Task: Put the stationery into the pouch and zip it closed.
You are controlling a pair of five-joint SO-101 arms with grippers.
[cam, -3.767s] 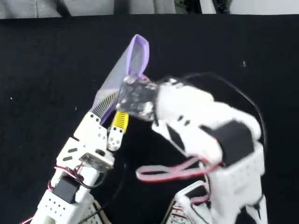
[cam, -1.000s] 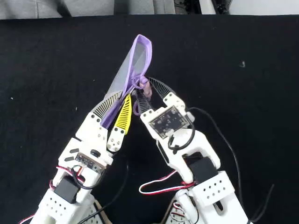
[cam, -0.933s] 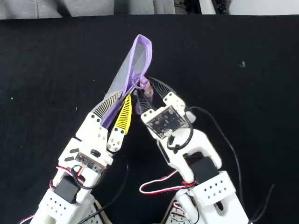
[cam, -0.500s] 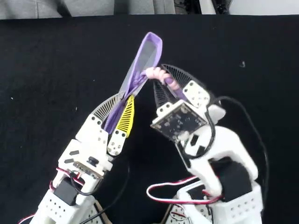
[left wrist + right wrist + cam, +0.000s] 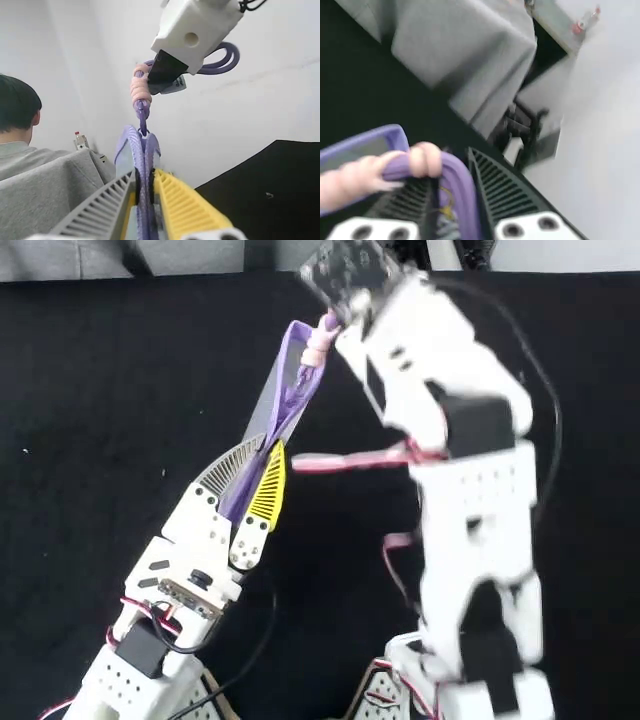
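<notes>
**Step in hand.** This is judged to be the zipping step. The left gripper (image 5: 268, 445) is closed on the near end of the pouch (image 5: 282, 390), which sits pinched between the grey finger and the yellow finger. The right gripper (image 5: 335, 325) is closed on the zip pull (image 5: 320, 340), a purple cord with pink beads. In the right wrist view, the cord passes between the two black fingers of the right gripper (image 5: 452, 200), with a pink bead (image 5: 422, 160) just outside them.

**Position of the pouch.** The pouch is held up off the black desk (image 5: 100, 360) and spans the gap between the two grippers. No stationery can be made out, so it cannot be told from these views whether the pouch is loaded.

**Orientation.** In the high view the long axis runs diagonally, from the left gripper at the near left to the right gripper at the far right. The purple zip edge follows this line. In the left wrist view, the pouch (image 5: 132, 150) points away from the left gripper (image 5: 145, 175) toward the zip pull (image 5: 140, 90), and the cord is drawn straight along that axis.

**Next move.** The zip slider is still short of the far end of the pouch, so some zip travel remains. The teeth are not yet fully joined. The next move calls for:
- keeping the left grip firm as the anchor;
- pulling strictly along the long axis until the slider stops;
- releasing the cord only when the pouch is supported.
</notes>
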